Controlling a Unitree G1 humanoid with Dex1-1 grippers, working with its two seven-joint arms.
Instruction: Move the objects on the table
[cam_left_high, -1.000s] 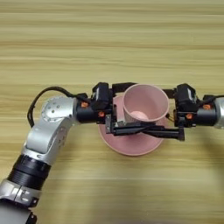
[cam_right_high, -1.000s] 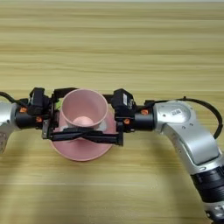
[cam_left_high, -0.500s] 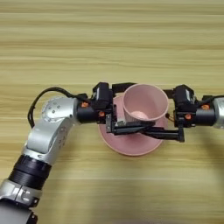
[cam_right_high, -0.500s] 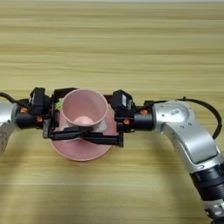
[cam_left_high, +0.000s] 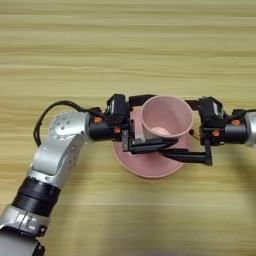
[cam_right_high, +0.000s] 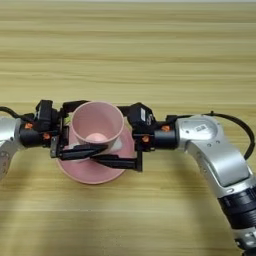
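A pale pink cup (cam_left_high: 166, 116) is held upright in the air above a pink saucer (cam_left_high: 150, 169) in the middle of the table (cam_left_high: 125, 45). My left gripper (cam_left_high: 164, 120) reaches in from the left. One of its black fingers lies along the cup's far side and the other against its near side low down, so it is shut on the cup. From the right my right gripper (cam_right_high: 107, 132) straddles the same cup. It is open, its near finger (cam_left_high: 186, 156) lying over the saucer clear of the cup wall.
Both forearms lie over the table on either side of the saucer, the left arm (cam_left_high: 55, 160) bending back toward the near left corner and the right arm (cam_right_high: 220, 160) toward the near right.
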